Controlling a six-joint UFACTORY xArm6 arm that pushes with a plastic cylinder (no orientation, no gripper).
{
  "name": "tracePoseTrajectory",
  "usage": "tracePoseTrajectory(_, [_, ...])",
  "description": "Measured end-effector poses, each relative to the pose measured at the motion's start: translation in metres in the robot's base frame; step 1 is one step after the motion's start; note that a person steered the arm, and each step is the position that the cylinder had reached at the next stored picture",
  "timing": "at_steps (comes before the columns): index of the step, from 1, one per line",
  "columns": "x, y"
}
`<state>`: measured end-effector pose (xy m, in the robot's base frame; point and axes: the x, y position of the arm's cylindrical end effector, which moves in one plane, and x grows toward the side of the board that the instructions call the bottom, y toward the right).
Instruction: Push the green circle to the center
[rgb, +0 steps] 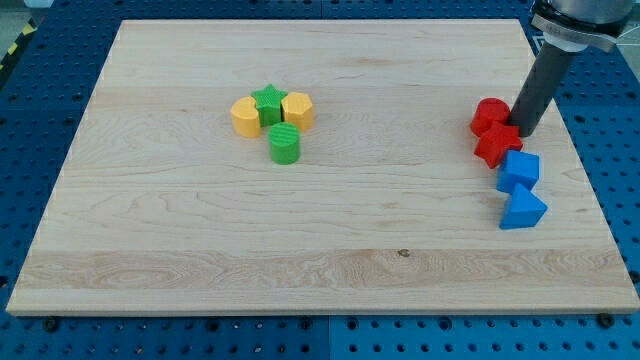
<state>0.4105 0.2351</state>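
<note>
The green circle (285, 144) stands on the wooden board (200, 240), left of the board's middle and a little toward the view's top. It touches the lower side of a cluster made of a green star (268, 103) between two yellow blocks (246, 116) (299, 110). My tip (526, 131) is far off at the view's right, right beside a red round block (489, 114) and a red star-like block (497, 146), and far from the green circle.
Two blue blocks (519, 171) (522, 210) lie just below the red ones near the board's right edge. The board lies on a blue perforated table (30, 110).
</note>
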Motion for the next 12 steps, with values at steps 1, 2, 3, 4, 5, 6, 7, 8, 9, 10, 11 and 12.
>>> tracePoseTrajectory(1, [-0.014, 0.018])
tracePoseTrajectory(2, [-0.047, 0.039])
tracePoseTrajectory(3, [-0.055, 0.038])
tracePoseTrajectory(4, [-0.055, 0.02])
tracePoseTrajectory(5, [-0.057, 0.001])
tracePoseTrajectory(6, [-0.072, -0.036])
tracePoseTrajectory(7, [-0.093, -0.069])
tracePoseTrajectory(8, [-0.095, -0.087])
tracePoseTrajectory(9, [-0.095, -0.105])
tracePoseTrajectory(10, [-0.095, -0.136])
tracePoseTrajectory(11, [-0.074, -0.181])
tracePoseTrajectory(12, [-0.003, -0.184])
